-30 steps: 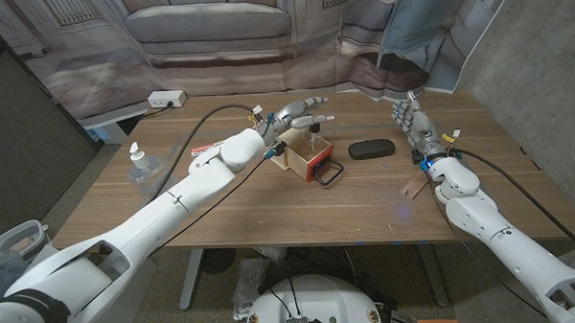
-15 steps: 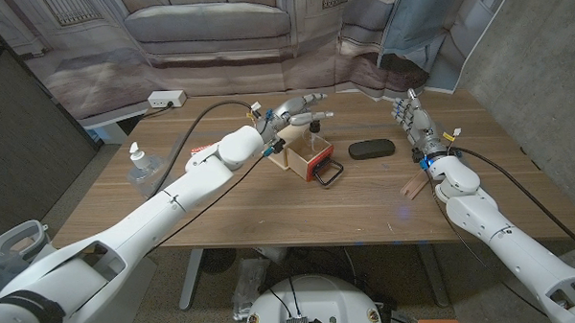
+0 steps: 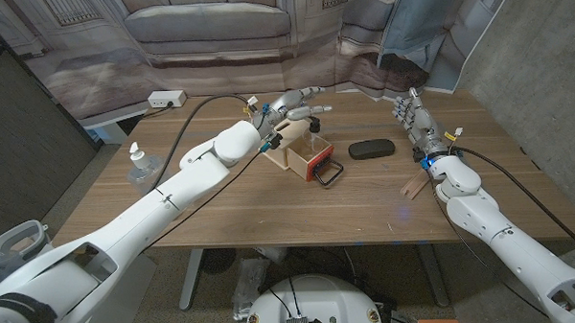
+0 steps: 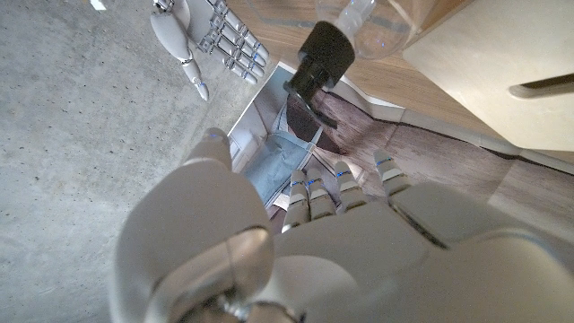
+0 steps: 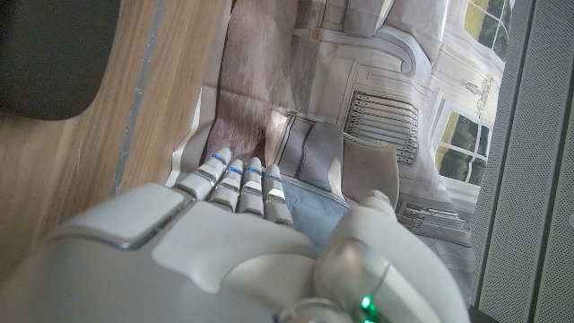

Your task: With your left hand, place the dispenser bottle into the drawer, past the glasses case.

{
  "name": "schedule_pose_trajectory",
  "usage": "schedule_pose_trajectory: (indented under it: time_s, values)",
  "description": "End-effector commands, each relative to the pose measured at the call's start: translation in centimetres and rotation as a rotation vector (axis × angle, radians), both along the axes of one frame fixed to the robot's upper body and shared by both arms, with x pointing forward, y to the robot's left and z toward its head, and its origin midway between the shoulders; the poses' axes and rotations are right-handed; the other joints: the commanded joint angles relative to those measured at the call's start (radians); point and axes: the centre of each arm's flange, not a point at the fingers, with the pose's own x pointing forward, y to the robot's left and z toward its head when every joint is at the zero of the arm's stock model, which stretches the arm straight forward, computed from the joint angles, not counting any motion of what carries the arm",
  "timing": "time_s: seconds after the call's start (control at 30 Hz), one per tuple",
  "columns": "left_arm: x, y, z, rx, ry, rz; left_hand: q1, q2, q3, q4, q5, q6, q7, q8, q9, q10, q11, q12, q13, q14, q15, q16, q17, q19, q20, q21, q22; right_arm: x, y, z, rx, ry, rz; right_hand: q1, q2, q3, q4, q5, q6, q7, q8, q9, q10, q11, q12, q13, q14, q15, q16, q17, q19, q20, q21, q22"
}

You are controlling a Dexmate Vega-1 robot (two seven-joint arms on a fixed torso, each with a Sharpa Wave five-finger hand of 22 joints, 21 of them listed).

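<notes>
A clear dispenser bottle with a black pump (image 3: 315,134) (image 4: 328,47) stands upright in the wooden drawer (image 3: 292,157), a box with a red front and a black handle. My left hand (image 3: 301,104) (image 4: 296,251) hovers just beyond the drawer's far side, fingers spread, apart from the bottle and holding nothing. The black glasses case (image 3: 370,149) (image 5: 45,54) lies on the table right of the drawer. My right hand (image 3: 413,121) (image 4: 211,40) (image 5: 224,260) stands upright at the right, fingers straight and empty.
A second clear bottle with a white pump (image 3: 141,167) stands near the table's left edge. A white power strip (image 3: 165,99) lies at the far left. A small wooden piece (image 3: 412,188) lies by my right forearm. A printed backdrop hangs behind the table.
My left hand has lifted up and back from the drawer, drawing away from the bottle, which stays standing in it. The right hand has not moved.
</notes>
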Motion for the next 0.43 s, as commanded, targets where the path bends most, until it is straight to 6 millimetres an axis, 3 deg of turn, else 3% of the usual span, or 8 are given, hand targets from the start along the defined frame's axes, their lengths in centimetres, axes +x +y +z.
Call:
schedule_pose_trajectory:
  time_s: [0.03,0.43]
  values:
    - [-0.98,0.29,1.49,0.015,-0.04,0.022,-0.01,0.003,-0.003,0.001,0.007,0.008,-0.006,0.009,-0.001,0.011,-0.004,0.006,0.0,0.003,-0.001,0.01,0.001,0.008,-0.001,-0.002,0.004,-0.09,-0.12,-0.27,0.007,0.002,0.003,-0.006,0.006,-0.003,0.0,-0.005,0.003,-0.004,0.004,0.005,0.011,0.002,-0.002,0.002,0.008,0.002,-0.001,0.002,0.002,0.0,-0.003,0.004]
    - [-1.02,0.44,1.9,0.018,-0.048,0.013,-0.024,-0.001,-0.012,0.007,0.01,0.014,-0.009,0.011,-0.002,0.013,-0.023,0.007,-0.004,0.006,-0.003,0.011,0.001,0.01,-0.001,-0.006,0.005,-0.36,0.05,-0.27,0.003,0.003,-0.007,-0.006,0.006,-0.004,0.0,-0.005,0.004,-0.004,0.004,0.005,0.012,0.0,-0.002,0.002,0.008,0.001,-0.001,0.002,0.002,0.0,-0.003,0.004]
